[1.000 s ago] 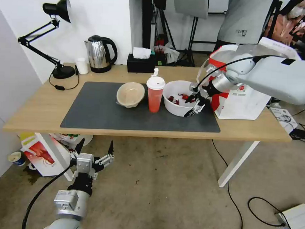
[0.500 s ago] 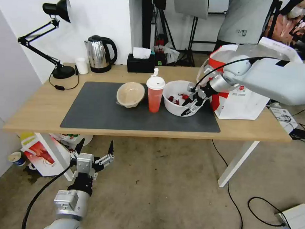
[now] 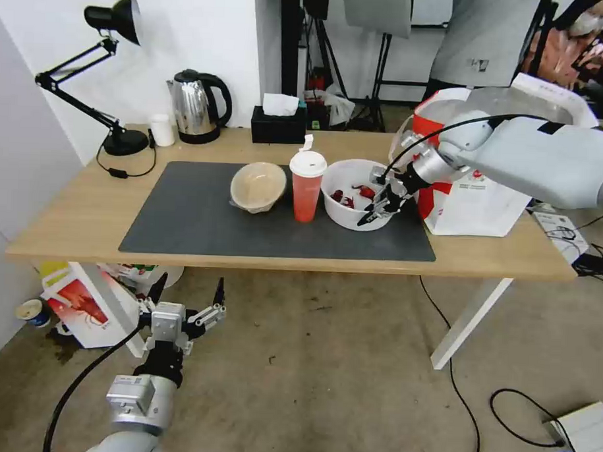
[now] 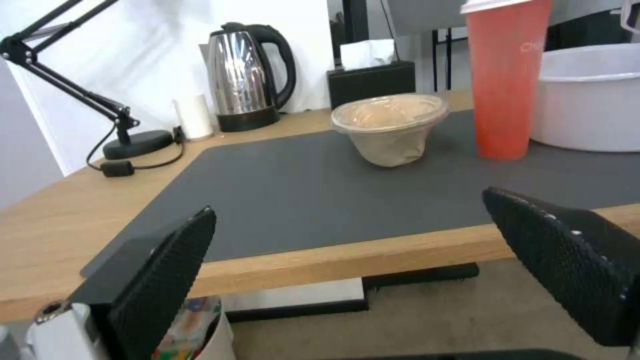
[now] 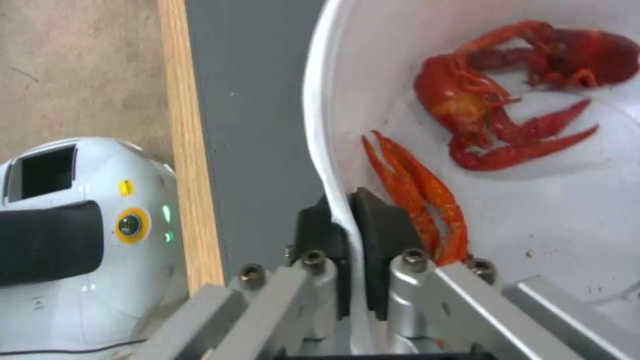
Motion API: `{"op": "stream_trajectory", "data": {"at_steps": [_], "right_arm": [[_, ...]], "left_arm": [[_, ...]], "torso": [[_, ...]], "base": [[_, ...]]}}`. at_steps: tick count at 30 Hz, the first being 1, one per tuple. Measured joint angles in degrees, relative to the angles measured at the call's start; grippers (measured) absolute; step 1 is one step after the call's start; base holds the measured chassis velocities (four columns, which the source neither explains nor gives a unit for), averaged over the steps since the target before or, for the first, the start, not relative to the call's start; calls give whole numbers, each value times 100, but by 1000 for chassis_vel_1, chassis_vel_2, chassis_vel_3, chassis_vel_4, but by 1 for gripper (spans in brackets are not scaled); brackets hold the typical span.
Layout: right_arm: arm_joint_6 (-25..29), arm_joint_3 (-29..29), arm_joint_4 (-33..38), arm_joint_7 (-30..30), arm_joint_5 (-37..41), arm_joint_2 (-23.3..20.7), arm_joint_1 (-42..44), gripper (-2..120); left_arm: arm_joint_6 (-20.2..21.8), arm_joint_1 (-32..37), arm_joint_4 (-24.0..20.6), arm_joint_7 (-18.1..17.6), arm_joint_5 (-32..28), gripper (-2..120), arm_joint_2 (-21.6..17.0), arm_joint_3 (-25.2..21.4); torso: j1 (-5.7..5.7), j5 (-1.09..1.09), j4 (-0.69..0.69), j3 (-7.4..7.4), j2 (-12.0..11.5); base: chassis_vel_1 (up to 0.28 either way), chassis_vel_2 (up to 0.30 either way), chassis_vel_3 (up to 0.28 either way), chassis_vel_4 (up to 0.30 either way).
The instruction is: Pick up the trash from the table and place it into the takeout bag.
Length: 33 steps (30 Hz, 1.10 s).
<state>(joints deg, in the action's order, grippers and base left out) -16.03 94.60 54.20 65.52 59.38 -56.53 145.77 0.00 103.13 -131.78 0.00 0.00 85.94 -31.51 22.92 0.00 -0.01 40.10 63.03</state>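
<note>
On the dark mat of the table (image 3: pixel 71 218) stand a beige paper bowl (image 3: pixel 258 185), a red drink cup (image 3: pixel 307 186) with a white lid, and a large white bowl (image 3: pixel 348 201) with red crayfish scraps (image 5: pixel 480 115). My right gripper (image 3: pixel 374 212) is shut on that bowl's near right rim; in the right wrist view its pads (image 5: pixel 377 220) pinch the thin white wall. The takeout bag (image 3: pixel 477 199) stands open just right of the bowl. My left gripper (image 3: pixel 187 291) is held open in front of the table's front edge, its fingers (image 4: pixel 167 270) framing the mat.
A black desk lamp (image 3: pixel 113 140), kettle (image 3: pixel 197 107), small white cup (image 3: pixel 162 129) and black tissue box (image 3: pixel 279 123) line the table's back edge. A white box with lobster print (image 3: pixel 81 310) sits on the floor under the left end. Cables (image 3: pixel 506 404) lie at right.
My right gripper has shifted slightly left along the white bowl's rim and its fingers have closed on it. The left arm has not moved.
</note>
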Motion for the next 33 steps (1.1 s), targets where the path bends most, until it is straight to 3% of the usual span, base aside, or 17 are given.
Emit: {"op": "stream_trajectory", "data": {"at_steps": [21, 33], "right_arm": [[-20, 199, -71, 187, -32, 154, -219, 0], [-2, -71, 476, 173, -38, 538, -807, 0]], "left_arm": [[0, 0, 0, 0, 0, 100, 0, 0], [0, 0, 0, 0, 0, 100, 0, 0]], "torso": [[0, 0, 2, 1, 0], [0, 1, 0, 1, 0]], "base": [[0, 0, 0, 0], [0, 0, 0, 0]]}}
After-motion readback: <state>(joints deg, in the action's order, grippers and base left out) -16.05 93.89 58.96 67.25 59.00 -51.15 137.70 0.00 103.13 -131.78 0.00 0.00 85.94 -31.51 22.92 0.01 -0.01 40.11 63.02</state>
